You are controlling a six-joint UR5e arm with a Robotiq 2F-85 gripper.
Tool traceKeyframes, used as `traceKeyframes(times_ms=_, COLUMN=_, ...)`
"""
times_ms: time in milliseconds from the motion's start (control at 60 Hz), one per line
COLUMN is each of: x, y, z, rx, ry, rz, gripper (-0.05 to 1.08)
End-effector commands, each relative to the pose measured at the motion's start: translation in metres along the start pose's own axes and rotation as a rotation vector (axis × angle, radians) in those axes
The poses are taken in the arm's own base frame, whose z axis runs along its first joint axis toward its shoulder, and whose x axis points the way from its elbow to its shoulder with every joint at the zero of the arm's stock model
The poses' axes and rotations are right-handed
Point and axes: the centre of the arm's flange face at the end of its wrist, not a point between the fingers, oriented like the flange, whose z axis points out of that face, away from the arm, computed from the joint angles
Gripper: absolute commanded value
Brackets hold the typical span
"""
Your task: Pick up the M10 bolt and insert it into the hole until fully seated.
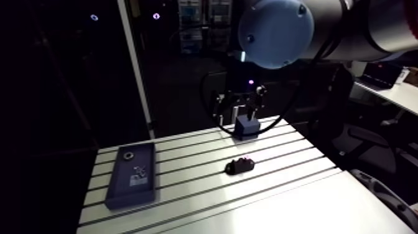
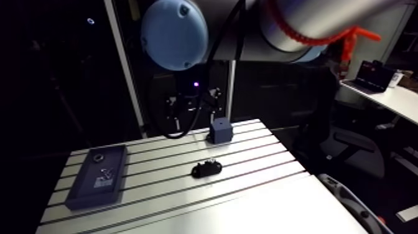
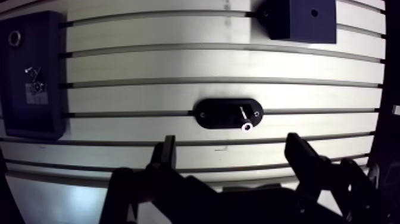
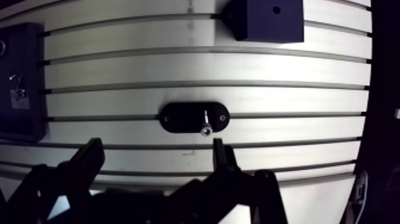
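In the wrist view, a small silver bolt lies on a black oval holder, its bright head toward the gripper. My gripper is open. Its two dark fingers stand wide apart just short of the holder, with nothing between them. Ahead of the holder, farther across the table, sits a dark blue block with a small hole in its top face. The arm view shows the same holder mid-table and the block near the far edge, with the wrist hanging above them.
A dark blue flat tray lies on the left of the slotted aluminium table. It holds a metal ring and a few small parts. The table's far edge runs just behind the block.
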Motion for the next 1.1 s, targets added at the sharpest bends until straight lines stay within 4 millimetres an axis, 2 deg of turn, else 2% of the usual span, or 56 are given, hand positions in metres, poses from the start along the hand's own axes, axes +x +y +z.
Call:
traceKeyframes(times_ms=17, x=-0.004, y=0.009, z=0.023, rx=0.0, ry=-0.004, rz=0.007, gripper=0.01)
traceKeyframes(times_ms=267, x=-0.009, y=0.021, z=0.034, rx=0.002, ry=-0.016, rz=0.026, gripper=0.01)
traceKeyframes(times_ms=300, x=-0.009, y=0.024, z=0.04, rx=0.0, ry=-0.018, rz=0.031, gripper=0.01)
traceKeyframes(times_ms=483, x=-0.008, y=0.028, z=0.044, rx=-0.005, ry=-0.006, rz=0.035, gripper=0.01)
traceKeyframes(times_ms=567, x=-0.009, y=0.031, z=0.053, rx=-0.001, ry=-0.018, rz=0.039, gripper=0.02)
traceKeyframes(times_ms=850, x=-0.01, y=0.036, z=0.069, rx=0.002, ry=-0.023, rz=0.047, gripper=0.14)
traceKeyframes(times_ms=1017, x=-0.011, y=0.036, z=0.079, rx=0.005, ry=-0.035, rz=0.047, gripper=0.26)
traceKeyframes(times_ms=1100, x=-0.011, y=0.036, z=0.08, rx=0.004, ry=-0.032, rz=0.047, gripper=0.26)
